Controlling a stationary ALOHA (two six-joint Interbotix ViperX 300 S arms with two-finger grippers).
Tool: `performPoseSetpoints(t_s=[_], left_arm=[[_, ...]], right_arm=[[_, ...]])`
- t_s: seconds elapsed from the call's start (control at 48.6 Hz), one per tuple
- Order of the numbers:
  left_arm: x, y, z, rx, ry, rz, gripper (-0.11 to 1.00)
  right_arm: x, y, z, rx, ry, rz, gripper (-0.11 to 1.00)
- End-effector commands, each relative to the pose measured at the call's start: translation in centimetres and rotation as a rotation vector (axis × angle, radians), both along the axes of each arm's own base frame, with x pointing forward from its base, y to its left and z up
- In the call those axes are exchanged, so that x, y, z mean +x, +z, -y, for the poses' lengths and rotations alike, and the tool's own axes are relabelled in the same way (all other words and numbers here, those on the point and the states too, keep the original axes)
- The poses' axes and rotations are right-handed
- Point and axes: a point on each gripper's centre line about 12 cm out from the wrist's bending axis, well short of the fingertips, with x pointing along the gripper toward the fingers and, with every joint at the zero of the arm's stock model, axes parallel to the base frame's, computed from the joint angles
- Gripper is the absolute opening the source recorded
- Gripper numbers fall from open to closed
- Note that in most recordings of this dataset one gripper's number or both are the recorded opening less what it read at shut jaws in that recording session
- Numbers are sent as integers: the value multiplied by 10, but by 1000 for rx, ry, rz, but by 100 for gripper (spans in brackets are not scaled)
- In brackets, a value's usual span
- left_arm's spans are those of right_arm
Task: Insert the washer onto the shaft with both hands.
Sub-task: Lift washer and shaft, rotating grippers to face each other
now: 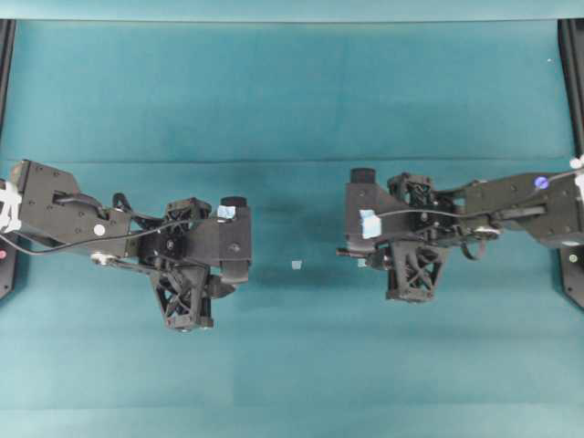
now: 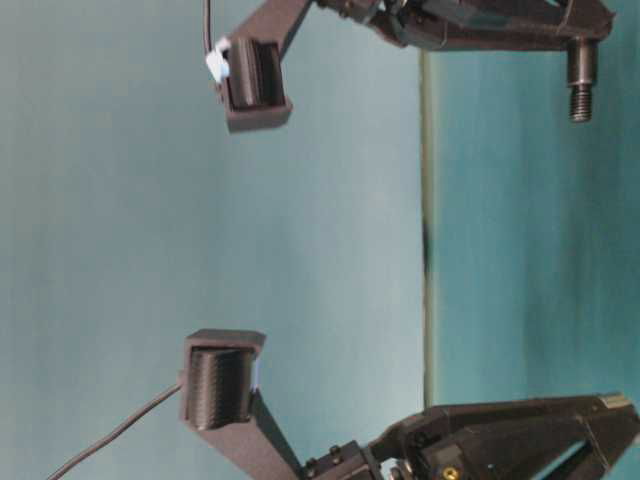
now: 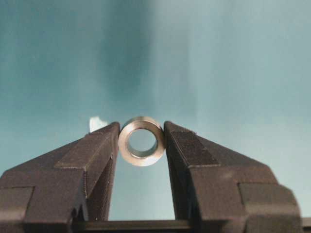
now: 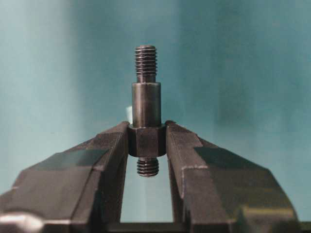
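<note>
Your left hand (image 3: 142, 141) was clamped on the washer (image 3: 142, 141), rigid, smooth, slip-prone; your right hand (image 4: 147, 141) gripped the shaft (image 4: 146, 109) at its collar, the sensible hold

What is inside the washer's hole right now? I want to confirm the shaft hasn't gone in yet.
Nothing: teal table surface shows through the washer, pinched in the left gripper. The shaft sits apart in the right gripper.

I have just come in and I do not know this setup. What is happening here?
Two robot arms are assembling small parts. The left gripper holds the washer between its fingertips. The right gripper holds the shaft by its collar, threaded end out. The two parts are apart, not yet joined.
</note>
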Motion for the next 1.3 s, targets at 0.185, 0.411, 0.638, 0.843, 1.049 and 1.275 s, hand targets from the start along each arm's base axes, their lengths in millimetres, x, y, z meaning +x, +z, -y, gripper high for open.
performPoseSetpoints(t_s=[0.185,0.411,0.638,0.843,1.049,1.275], left_arm=[[1,18,2,-16,-7,191,37],[-6,27,1,-34,-6,354,37],[-11,31,-1,-42,-1,431,37],[-8,33,0,-47,-2,479,37],[-6,33,0,-48,-2,492,37],[-3,29,-1,-48,-1,489,37]], right_arm=[[-10,11,-1,46,-80,182,0],[-18,12,-5,67,-94,294,0],[-24,6,-9,70,-85,344,0],[-26,5,-9,71,-83,388,0],[-25,4,-13,70,-65,386,0],[-21,2,-22,76,-35,381,0]])
